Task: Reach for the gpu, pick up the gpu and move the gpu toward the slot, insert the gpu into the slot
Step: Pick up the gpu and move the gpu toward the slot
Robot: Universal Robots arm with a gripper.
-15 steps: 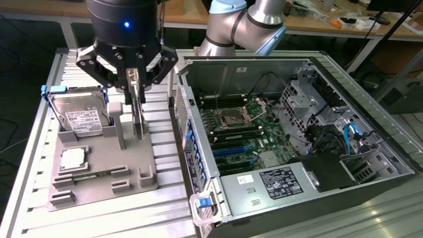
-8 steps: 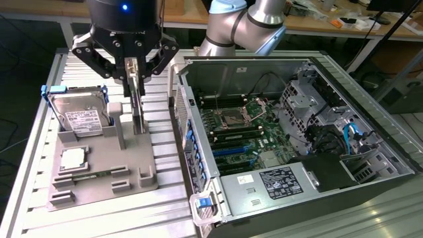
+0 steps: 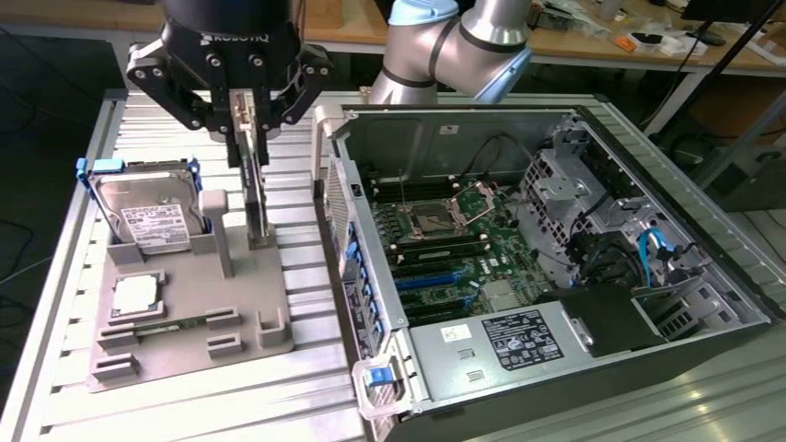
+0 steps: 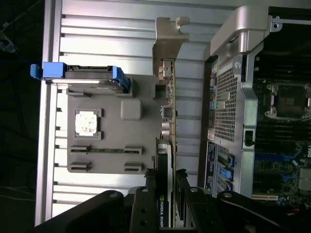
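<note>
The ribbed aluminium desk [image 3: 172, 410] stands in a workshop, with a long wooden desk [image 3: 356, 23] running along the back of the room, littered at the exterior view's right end. Dark floor shows at the near desk's far edges.

Your gpu [image 3: 257, 207] stands on edge, upright, over the grey fixture tray [image 3: 184, 313]; whether its lower edge is seated in the tray or just clear of it, you cannot tell. In the wrist view the gpu [image 4: 168, 145] appears edge-on, its metal end bracket [image 4: 167, 41] at the far end. The hand [image 3: 248, 152] is clamped on the card's upper edge, one finger pressed to each face, and the wrist view shows the hand [image 4: 166, 177] pinching it the same way.

Just beside the card on the tray, a hard drive [image 3: 147, 216] in a blue frame leans in its holder. A square processor chip [image 3: 135, 293] lies flat nearer the camera.

To the exterior view's right, the open computer case [image 3: 737, 313] lies on its side, a little apart from the tray's edge. Inside, the green motherboard [image 3: 485, 244] faces up, with the slot [image 3: 430, 276] unoccupied and well apart from the card. The grey arm [image 3: 455, 46] rises behind the case.
</note>
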